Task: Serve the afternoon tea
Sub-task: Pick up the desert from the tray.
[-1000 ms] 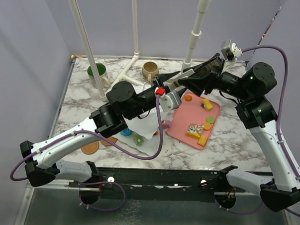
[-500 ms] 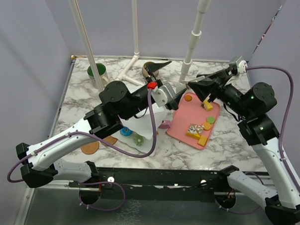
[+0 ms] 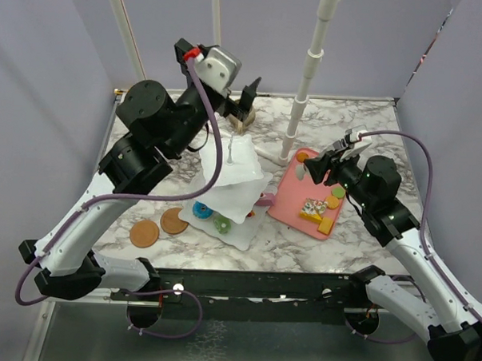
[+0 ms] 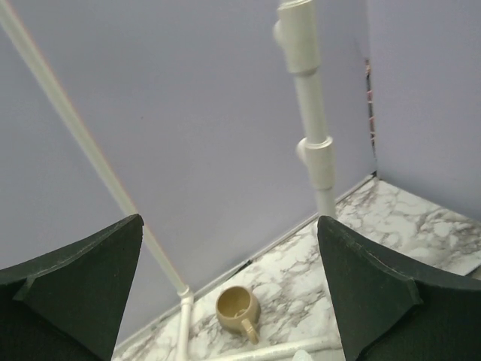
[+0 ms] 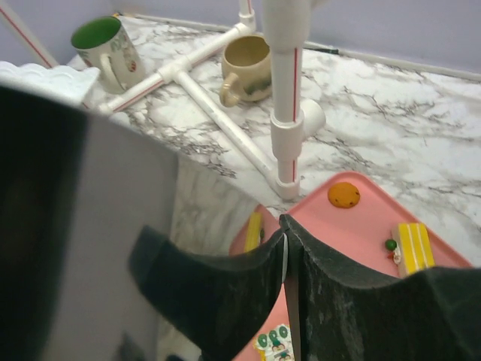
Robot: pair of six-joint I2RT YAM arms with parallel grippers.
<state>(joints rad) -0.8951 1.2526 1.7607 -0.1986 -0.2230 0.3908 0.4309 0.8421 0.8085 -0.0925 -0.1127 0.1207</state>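
Observation:
The white three-tier stand [image 3: 234, 180] stands mid-table; its wavy top plate edge shows in the right wrist view [image 5: 37, 75]. A blue donut [image 3: 200, 211] and a green one [image 3: 221, 224] lie on its bottom plate. My left gripper [image 3: 246, 101] is raised high at the back, open and empty [image 4: 229, 226], above the tan mug [image 4: 239, 308]. My right gripper [image 3: 305, 171] hangs half open over the far end of the pink tray [image 3: 292, 211], [image 5: 285, 226]; a thin pale strip shows between its fingertips. The green-lined mug [image 5: 105, 45] and the tan mug [image 5: 248, 68] stand at the back.
The tray holds an orange cookie [image 5: 343, 195], a yellow-striped cake slice [image 5: 409, 244] and other pastries [image 3: 325, 224]. Two brown discs [image 3: 159, 227] lie on the table left of the stand. A white pipe post [image 3: 305, 87] and floor pipes [image 5: 203, 94] stand at the back.
My left arm has swung up and back, off the stand, to high at the rear. My right arm has dropped and drawn nearer, its gripper now low over the tray's far end.

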